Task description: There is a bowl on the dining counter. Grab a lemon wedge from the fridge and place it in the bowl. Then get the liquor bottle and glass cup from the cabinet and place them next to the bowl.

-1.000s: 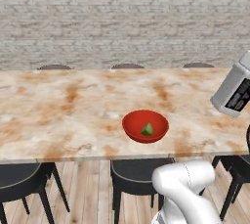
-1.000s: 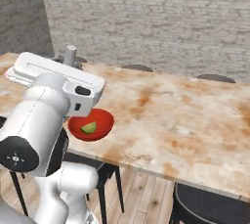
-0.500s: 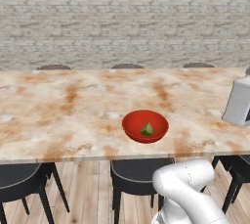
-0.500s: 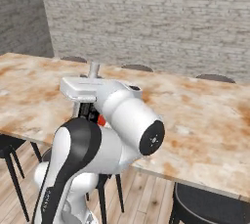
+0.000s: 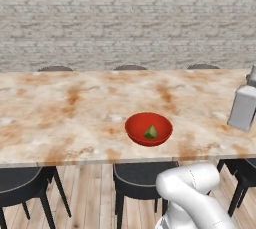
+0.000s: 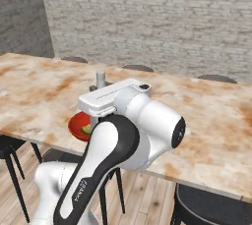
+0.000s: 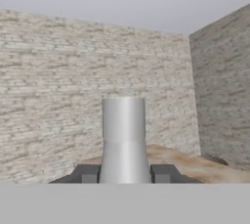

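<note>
In the left base view, a red bowl (image 5: 149, 129) stood on the marble tabletop (image 5: 75, 108), near its front edge. A green lemon wedge (image 5: 151, 132) lay inside the bowl, a little to the right of the bowl's centre. Well to the right of the bowl, at the edge of the picture, a grey bottle held by the arm hung just above the tabletop. Three dark chair backs (image 5: 130, 67) showed behind the far edge of the tabletop, and dark chairs (image 5: 142, 175) stood under the front edge, below the bowl. A grey brick wall (image 5: 125, 18) closed the room behind.

In the right base view, the large white arm covered most of the bowl (image 6: 78, 126); only its left part was visible, with a small piece of the lemon wedge (image 6: 87, 129) in it. Above the bowl and a little to its right, a grey bottle neck (image 6: 101, 79) rose upright over the flat white hand.

In the hand view, the gripper (image 7: 124, 173) was pinching a grey liquor bottle (image 7: 123, 140). The two dark fingers (image 7: 87, 173) pressed against its sides, one on the left and one on the right. The bottle stood upright between them, with its narrower neck at the top. Behind the bottle, the brick wall (image 7: 49, 96) and a strip of the tabletop (image 7: 195, 162) were visible.
</note>
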Robot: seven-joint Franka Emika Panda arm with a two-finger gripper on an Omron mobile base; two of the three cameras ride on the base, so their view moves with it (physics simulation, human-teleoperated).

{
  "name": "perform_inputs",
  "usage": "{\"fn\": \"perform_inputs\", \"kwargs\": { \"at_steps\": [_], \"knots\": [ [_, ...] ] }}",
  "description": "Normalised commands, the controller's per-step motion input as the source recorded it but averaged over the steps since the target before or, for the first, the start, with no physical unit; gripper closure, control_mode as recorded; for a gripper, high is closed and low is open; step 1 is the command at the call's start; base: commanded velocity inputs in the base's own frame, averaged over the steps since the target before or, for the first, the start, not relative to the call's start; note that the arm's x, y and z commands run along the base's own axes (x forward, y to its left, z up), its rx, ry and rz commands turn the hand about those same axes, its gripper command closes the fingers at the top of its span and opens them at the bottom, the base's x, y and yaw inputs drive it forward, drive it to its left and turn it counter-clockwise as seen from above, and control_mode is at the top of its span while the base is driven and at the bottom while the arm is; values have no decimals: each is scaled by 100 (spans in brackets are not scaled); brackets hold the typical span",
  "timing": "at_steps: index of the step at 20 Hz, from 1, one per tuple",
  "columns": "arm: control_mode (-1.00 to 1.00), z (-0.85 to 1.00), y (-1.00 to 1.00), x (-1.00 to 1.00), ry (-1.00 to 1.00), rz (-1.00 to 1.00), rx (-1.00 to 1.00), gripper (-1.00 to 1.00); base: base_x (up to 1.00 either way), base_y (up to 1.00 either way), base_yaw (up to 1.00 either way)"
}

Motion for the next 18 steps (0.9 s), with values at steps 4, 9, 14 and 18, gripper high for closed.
{"fn": "perform_inputs", "kwargs": {
  "at_steps": [4, 9, 14, 18],
  "knots": [
    [-100, -44, 18, 41, 2, 7, -2, 100, 0, 0, 0],
    [-100, -59, 23, 36, -1, 9, -6, 100, 0, 0, 0],
    [-100, -59, 19, 26, -5, 9, -11, 100, 0, 0, 0],
    [-100, -47, 1, 40, -4, 7, -3, 100, 0, 0, 0]
  ]
}}
